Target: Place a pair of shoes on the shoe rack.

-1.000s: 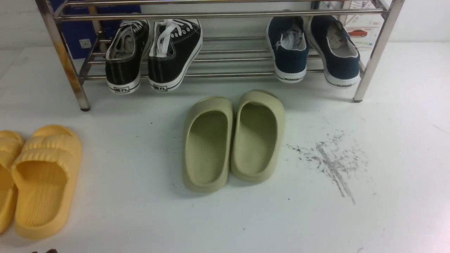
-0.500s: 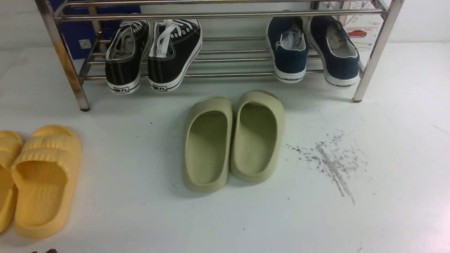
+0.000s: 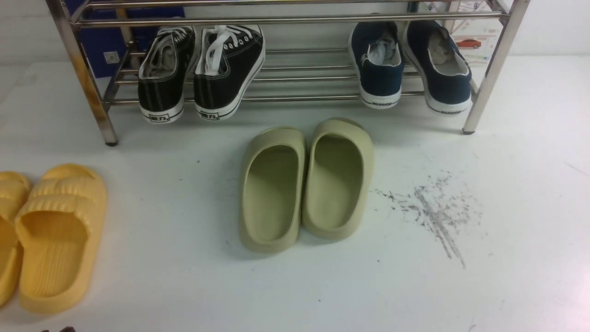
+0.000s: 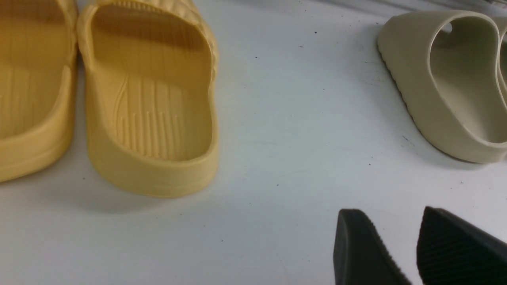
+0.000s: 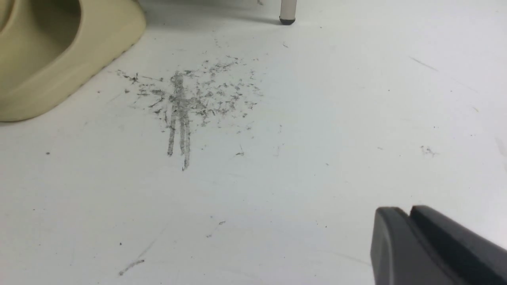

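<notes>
In the front view the two navy-blue slip-on shoes (image 3: 380, 64) (image 3: 440, 64) rest side by side on the lower shelf of the steel shoe rack (image 3: 295, 20), at its right end, heels toward me. My left gripper (image 4: 390, 221) is open and empty, low over the white floor between the yellow and olive slides. My right gripper (image 5: 408, 215) is shut and empty over bare floor right of the scuff mark. Neither gripper shows clearly in the front view.
Black lace-up sneakers (image 3: 203, 69) sit on the rack's left end. Olive-green slides (image 3: 306, 182) lie in front of the rack's middle, also in the left wrist view (image 4: 451, 79). Yellow slides (image 3: 50, 235) lie at the front left. A grey scuff mark (image 3: 433, 212) marks the floor right of centre.
</notes>
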Robot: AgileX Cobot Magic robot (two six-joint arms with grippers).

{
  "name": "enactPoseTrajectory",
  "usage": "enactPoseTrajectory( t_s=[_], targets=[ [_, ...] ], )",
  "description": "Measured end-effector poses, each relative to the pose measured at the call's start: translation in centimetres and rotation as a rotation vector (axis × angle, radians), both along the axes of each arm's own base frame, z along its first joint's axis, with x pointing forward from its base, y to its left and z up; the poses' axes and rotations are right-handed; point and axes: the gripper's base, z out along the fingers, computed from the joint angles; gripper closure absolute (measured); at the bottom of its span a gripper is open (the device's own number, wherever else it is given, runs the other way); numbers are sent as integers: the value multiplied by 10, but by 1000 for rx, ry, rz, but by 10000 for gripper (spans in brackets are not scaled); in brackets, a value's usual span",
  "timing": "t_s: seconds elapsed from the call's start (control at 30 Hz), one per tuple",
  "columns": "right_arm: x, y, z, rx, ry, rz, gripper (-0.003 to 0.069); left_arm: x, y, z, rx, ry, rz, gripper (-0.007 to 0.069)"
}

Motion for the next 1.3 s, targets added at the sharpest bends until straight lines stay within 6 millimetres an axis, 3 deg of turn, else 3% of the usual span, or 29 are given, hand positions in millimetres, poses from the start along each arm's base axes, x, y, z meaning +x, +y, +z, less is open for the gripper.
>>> enactPoseTrajectory(
  t_s=[1.3],
  targets=[
    [0, 0, 0, 0, 1, 0, 522, 0, 0, 0, 0, -3, 0, 386]
  ],
)
